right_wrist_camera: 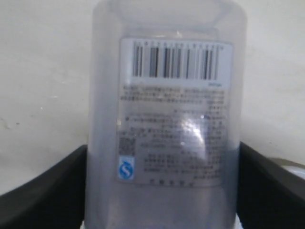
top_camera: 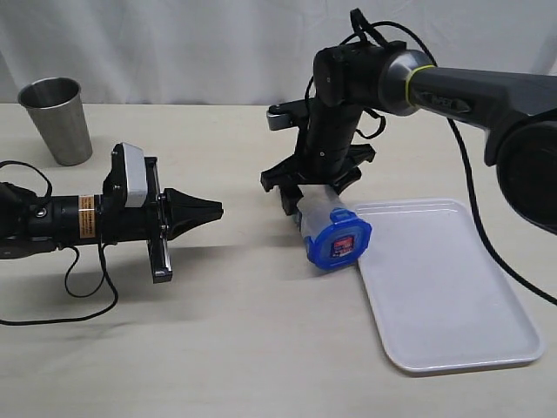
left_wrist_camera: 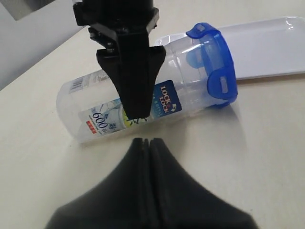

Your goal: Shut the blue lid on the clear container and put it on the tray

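Grips the container with the right end effector, one dark finger pressed to each side of the clear body, past the barcode label. In the exterior view, reaches down from 12 o'clock onto that body. Container tipped on its side, lid end aimed at 5 o'clock. See-through and empty, going by the left wrist view. Capped by the blue lid, seated over the mouth; cannot tell whether the flaps are snapped down. Lid end just beside the 10 o'clock corner of the tray, not on it; touching the rim or not, cannot tell. Resting on the desk or barely off it, also unclear.

Pinched shut on nothing, left end effector, fingers pressed together, at 9 o'clock of the container, tips pointed toward it, apart from it.

Upright at 10 o'clock of the desk, steel cup, well apart from the rest; inside not visible.
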Robot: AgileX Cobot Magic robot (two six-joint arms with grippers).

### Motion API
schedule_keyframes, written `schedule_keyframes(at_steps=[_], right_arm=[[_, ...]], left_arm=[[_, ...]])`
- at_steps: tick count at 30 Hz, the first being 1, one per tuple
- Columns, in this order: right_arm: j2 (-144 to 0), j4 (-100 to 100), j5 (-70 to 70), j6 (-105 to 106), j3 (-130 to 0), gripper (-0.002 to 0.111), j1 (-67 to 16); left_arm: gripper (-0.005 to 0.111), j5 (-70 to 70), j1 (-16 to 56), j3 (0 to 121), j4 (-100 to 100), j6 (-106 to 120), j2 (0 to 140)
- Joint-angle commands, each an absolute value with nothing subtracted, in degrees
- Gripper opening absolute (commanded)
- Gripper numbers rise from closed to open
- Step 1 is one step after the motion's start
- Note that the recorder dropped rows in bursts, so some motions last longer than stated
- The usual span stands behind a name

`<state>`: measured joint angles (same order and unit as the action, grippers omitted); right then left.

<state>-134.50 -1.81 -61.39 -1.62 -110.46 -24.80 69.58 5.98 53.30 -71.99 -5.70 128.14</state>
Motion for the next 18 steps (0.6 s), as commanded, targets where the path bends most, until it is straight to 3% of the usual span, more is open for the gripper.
schedule_keyframes(at_steps=[1, 12, 18], right_arm=[[-131.63, -8.55, -60.71, 4.09, -110.67, 0.004, -24.78], [-122.1, -19.3, -58.71, 9.14, -110.67, 0.004, -23.45], [-121.3, -38.3, -69.96, 16.94, -110.35, 0.004, -19.62]], left_arm=[[0.0, 69.96, 6.08, 53.35, -71.23, -6.2, 128.21], [0.0, 69.96, 5.98, 53.35, -73.13, -6.68, 126.56], [0.0, 69.96, 5.83, 53.35, -74.48, -15.33, 123.81]])
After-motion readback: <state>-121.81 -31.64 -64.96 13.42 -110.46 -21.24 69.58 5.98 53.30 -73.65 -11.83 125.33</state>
